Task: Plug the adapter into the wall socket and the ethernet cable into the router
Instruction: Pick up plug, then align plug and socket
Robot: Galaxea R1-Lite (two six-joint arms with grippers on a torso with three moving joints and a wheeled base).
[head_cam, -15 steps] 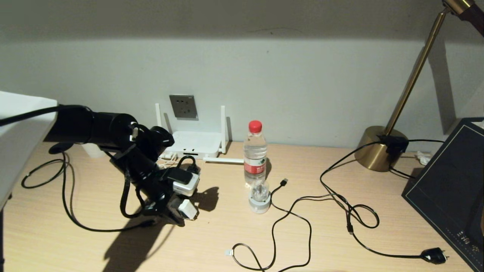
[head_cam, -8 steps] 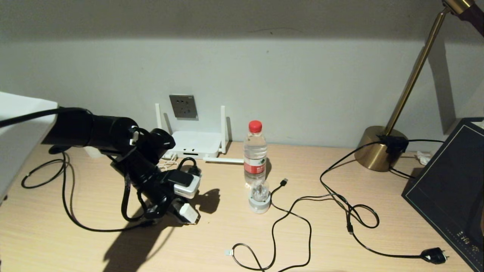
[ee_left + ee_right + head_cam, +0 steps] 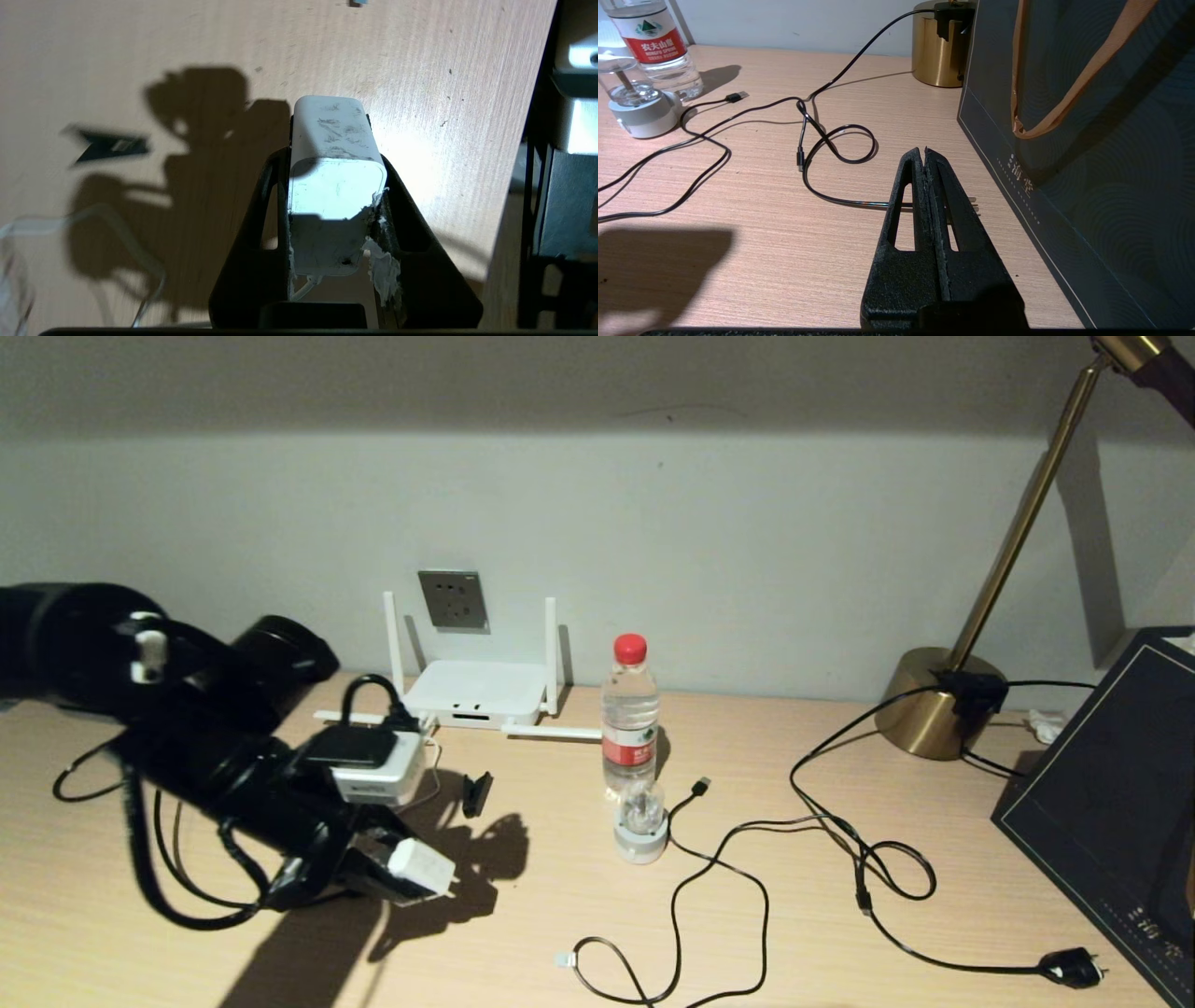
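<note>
My left gripper (image 3: 397, 873) hangs low over the desk's front left, shut on the white adapter (image 3: 425, 866). In the left wrist view the adapter (image 3: 334, 172) sits clamped between both fingers (image 3: 261, 210), its thin white cord trailing back. The grey wall socket (image 3: 453, 599) is on the wall behind the white router (image 3: 478, 693), well beyond the gripper. The ethernet cable (image 3: 674, 915) loops on the desk, its clear connector (image 3: 563, 959) near the front edge. My right gripper (image 3: 923, 151) is shut and empty beside a dark bag, out of the head view.
A water bottle (image 3: 630, 709) and a small glass-domed gadget (image 3: 641, 821) stand right of the router. A USB-tipped black cable (image 3: 702, 785), a black plug (image 3: 1074, 969), a brass lamp base (image 3: 934, 700) and the dark bag (image 3: 1111, 803) fill the right. A small black object (image 3: 478, 793) lies near the left gripper.
My left arm has swung left and toward the front with the adapter still held. It no longer covers the router's left side, and a small black object now shows.
</note>
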